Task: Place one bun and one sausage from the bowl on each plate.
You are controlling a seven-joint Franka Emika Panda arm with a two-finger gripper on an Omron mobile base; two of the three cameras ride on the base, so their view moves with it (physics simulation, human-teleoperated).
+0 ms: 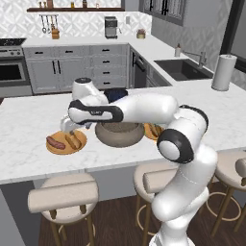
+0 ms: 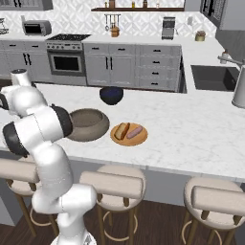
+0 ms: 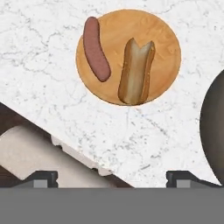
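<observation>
Two plates on the marble surface [image 1: 29, 144], one bowl between them. Leftmost, plate one [image 1: 80, 142] near the front edge, carrying one sausage [image 1: 55, 142] and one bun [image 1: 73, 141], side by side, close but apart; seen from the hand camera, same pair: sausage [image 3: 96, 49] to the left, split bun [image 3: 136, 72] to the right, the bun inside the plate [image 3: 166, 52] rim, the sausage's upper end sticking out past it. Claw [image 1: 66, 126] hanging just above that plate, fingers too small and shadowed in the left base view to judge; in the hand view, two dark fingertips [image 3: 41, 178] far apart at the bottom corners, nothing between them, so spread wide and empty. Next along, the grey-brown bowl [image 1: 119, 133], thick-walled, sitting just beside the left plate; from the right base view its inside [image 2: 86, 123] looks bare, no buns or sausages visible. Behind it, one smaller dark blue bowl [image 2: 111, 94], well apart toward the far edge. Right of the big bowl, plate two [image 2: 128, 134], again one bun [image 2: 121, 130] and one sausage [image 2: 135, 132] lying side by side. Count so far: two buns, two sausages, one of each per plate. Far right, one paper towel roll [image 1: 224, 72] upright near the sink [image 1: 180, 68]. Below the front edge, three stools [image 1: 62, 196] in the left base view. No readable writing or brand marks anywhere.
</observation>
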